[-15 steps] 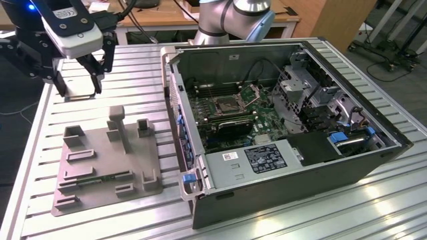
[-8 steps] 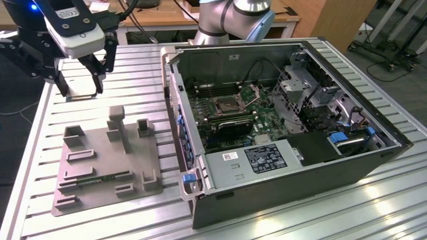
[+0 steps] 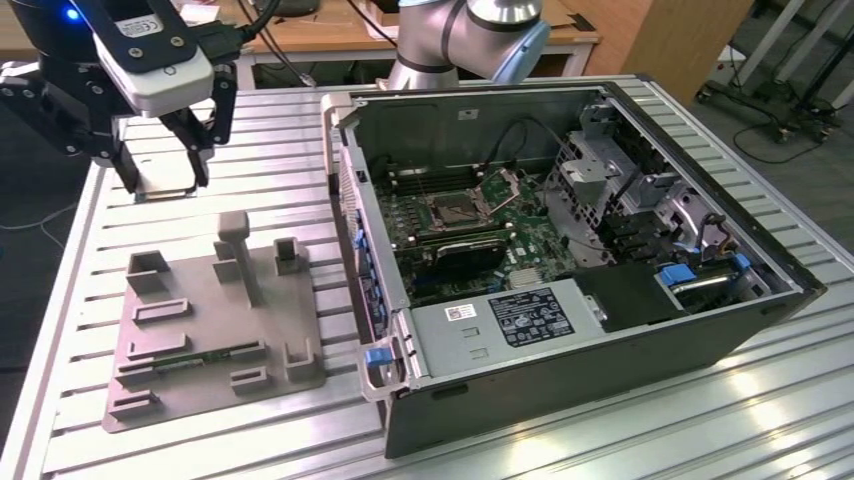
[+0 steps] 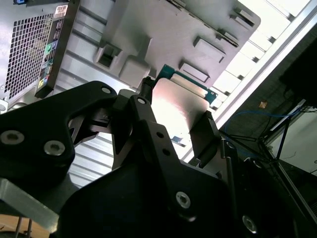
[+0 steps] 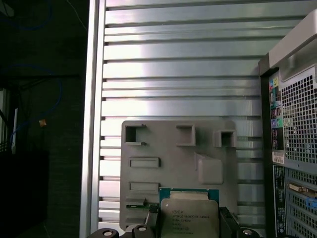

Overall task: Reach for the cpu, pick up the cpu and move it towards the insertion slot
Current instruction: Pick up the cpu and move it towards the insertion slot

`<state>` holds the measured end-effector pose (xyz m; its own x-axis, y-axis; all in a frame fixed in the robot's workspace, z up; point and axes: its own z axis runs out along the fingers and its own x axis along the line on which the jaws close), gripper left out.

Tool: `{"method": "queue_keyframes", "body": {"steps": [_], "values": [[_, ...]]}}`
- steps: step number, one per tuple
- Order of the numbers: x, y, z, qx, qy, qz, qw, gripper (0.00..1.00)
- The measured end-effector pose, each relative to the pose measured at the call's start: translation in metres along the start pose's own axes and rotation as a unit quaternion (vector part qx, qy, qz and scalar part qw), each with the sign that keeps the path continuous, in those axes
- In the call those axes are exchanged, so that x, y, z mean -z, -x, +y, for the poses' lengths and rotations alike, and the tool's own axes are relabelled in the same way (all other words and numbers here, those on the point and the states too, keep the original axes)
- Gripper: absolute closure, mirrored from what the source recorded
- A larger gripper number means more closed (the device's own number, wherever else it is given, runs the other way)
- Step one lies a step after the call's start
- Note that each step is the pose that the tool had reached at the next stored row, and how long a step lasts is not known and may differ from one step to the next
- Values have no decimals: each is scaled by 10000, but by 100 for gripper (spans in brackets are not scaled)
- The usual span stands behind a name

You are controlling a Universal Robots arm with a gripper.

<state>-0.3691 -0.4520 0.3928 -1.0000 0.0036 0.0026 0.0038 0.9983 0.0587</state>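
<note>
My gripper is shut on the cpu, a flat pale square chip held by its edges between the two black fingers. It hangs above the slatted table, beyond the far end of the grey fixture on the exterior view's left. In the second wrist view the cpu sits between the fingers, its green edge showing. The first wrist view shows the cpu from above, over the fixture. The insertion slot lies inside the open computer case, on the green motherboard, with its metal frame plate hinged up.
The open computer case takes up the exterior view's right half; its tall side wall stands between the gripper and the slot. A green memory stick lies in the fixture. The arm's base stands behind the case.
</note>
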Motion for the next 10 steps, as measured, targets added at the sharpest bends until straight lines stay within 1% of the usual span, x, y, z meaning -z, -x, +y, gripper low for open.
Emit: {"method": "queue_keyframes", "body": {"steps": [10], "values": [[-1, 23, 0, 1, 0, 0, 10000, 45]]}}
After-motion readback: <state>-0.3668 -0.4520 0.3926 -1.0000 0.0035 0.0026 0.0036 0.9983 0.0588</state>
